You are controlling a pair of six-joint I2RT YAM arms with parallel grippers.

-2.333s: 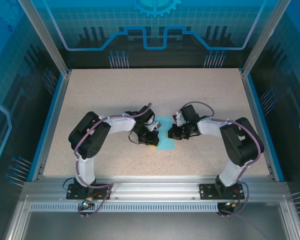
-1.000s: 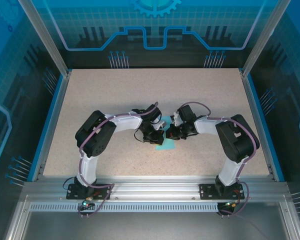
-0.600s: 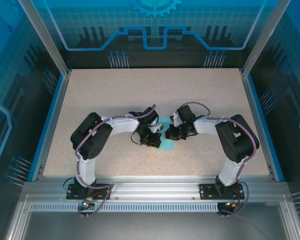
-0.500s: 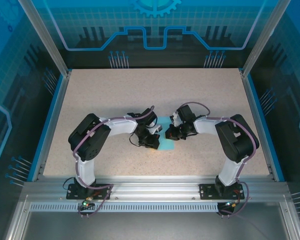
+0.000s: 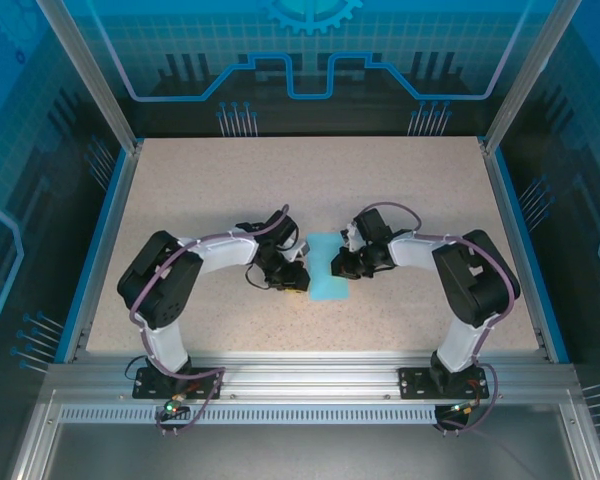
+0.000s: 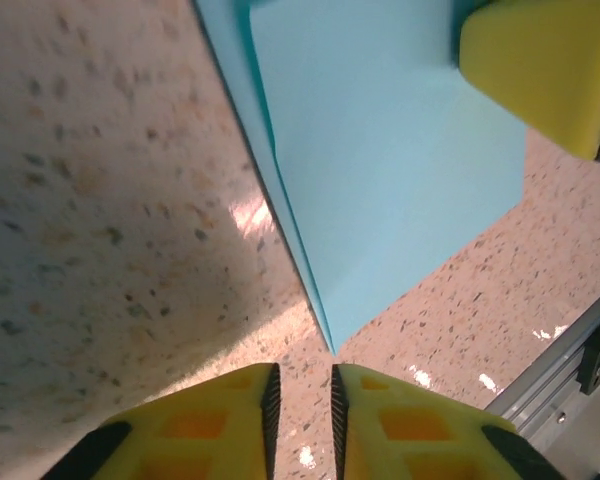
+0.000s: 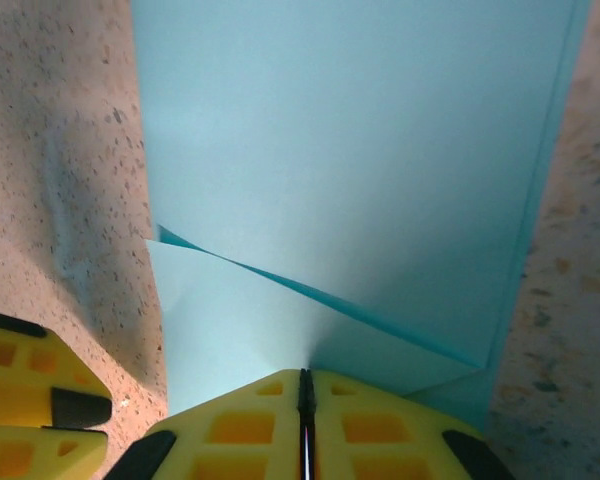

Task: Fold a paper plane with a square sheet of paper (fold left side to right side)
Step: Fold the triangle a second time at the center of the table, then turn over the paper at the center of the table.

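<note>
The square sheet of paper (image 5: 327, 272) lies folded into a narrow light-blue strip on the table, between my two grippers. In the left wrist view the paper (image 6: 380, 150) ends in a sharp corner just ahead of my left gripper (image 6: 300, 385), whose jaws stand slightly apart with only table between them. That left gripper (image 5: 296, 277) sits at the strip's left edge. My right gripper (image 7: 302, 380) is shut, its tips resting on the paper (image 7: 350, 150) beside a raised diagonal flap. From above, the right gripper (image 5: 340, 266) is at the strip's right edge.
The speckled table (image 5: 280, 190) is bounded by blue side walls and an aluminium rail (image 5: 300, 375) at the near edge. One yellow right finger (image 6: 540, 70) shows over the paper's far corner. The left fingers (image 7: 20, 400) show beside the paper.
My left arm has drawn back to the left off the paper and its jaws have parted a little. More of the blue strip shows now. The right gripper has stayed put.
</note>
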